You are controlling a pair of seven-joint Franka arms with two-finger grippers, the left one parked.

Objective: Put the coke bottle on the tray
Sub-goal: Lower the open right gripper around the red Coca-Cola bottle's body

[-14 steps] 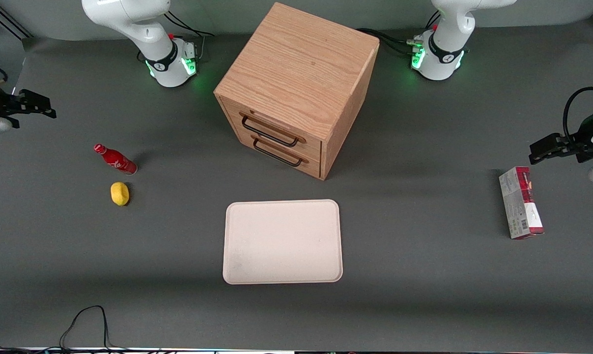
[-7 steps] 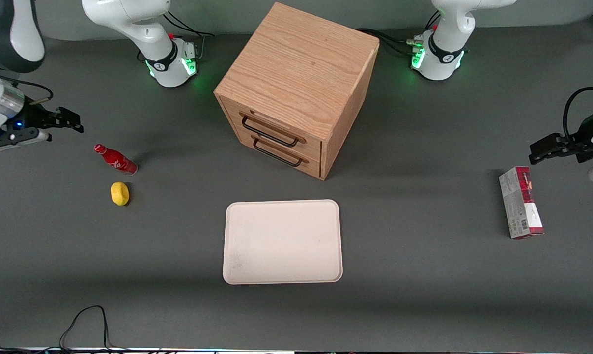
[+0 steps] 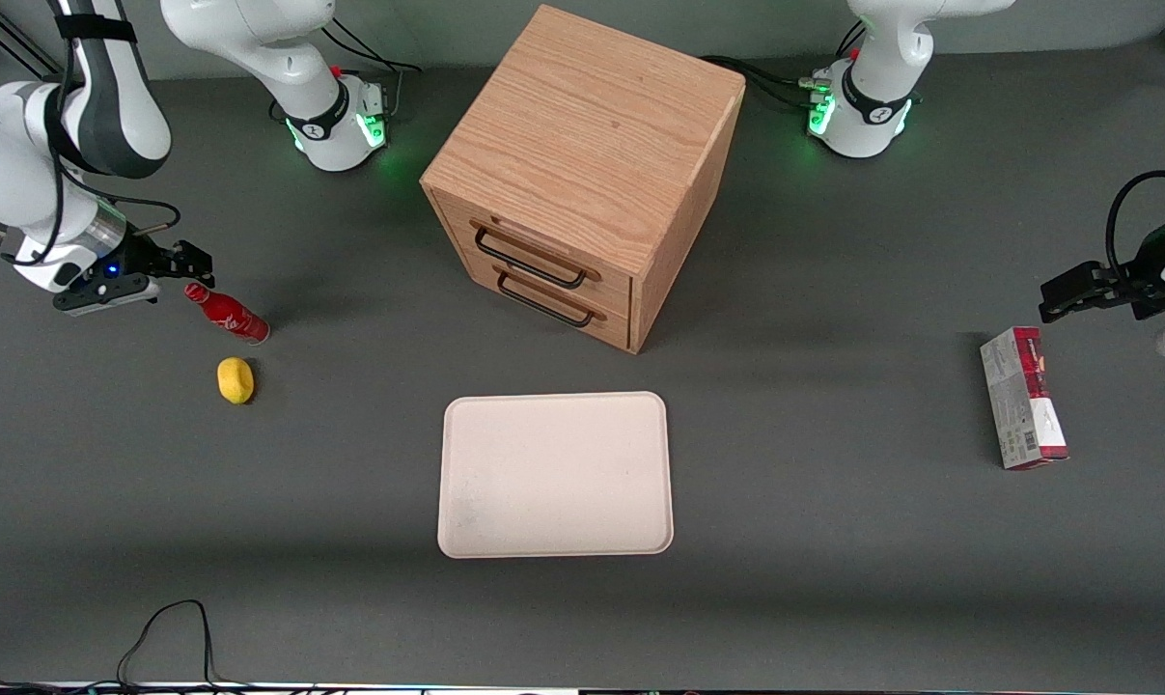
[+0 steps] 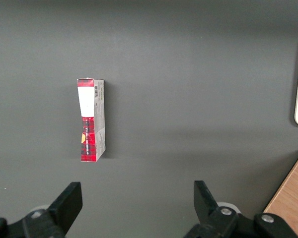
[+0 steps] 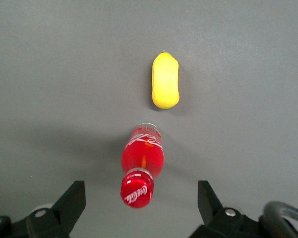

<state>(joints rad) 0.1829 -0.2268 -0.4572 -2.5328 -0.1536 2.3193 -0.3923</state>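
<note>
Claw: right arm's claw (image 3: pixel 191 261) hovers just above and beside the coke bottle (image 3: pixel 227 314) at its cap end, not touching it. Fingers (image 5: pixel 72 201) are spread wide, nothing between them.

Bottle: standing upright on the tabletop (image 3: pixel 833 541), well apart from the tray (image 3: pixel 555 474), toward the working arm's end. In the right wrist view you look down on its red cap (image 5: pixel 137 191), which sits in the gap between the two fingers.

Lemon thing: yellow lump (image 3: pixel 235 379) sits just beside the bottle, a bit nearer the front camera than it, not touching.

Tray: bare, in front of the wooden drawer cabinet (image 3: pixel 582 174), nearer the front camera than it.

Carton: red-and-grey carton (image 3: pixel 1022 398) lies way off from the bottle, toward the parked arm's end. Not a factor.

Handling guess: looks small, stiff and pretty light, but the glossy round body is probably slippery and it'd tip easily since it's slim and tall.

Where to grab: I'd go for the straight body below the neck rather than the cap, pads square on both sides, so it doesn't swing or squirt out.

Progress: not picked up yet, basically the approach.
</note>
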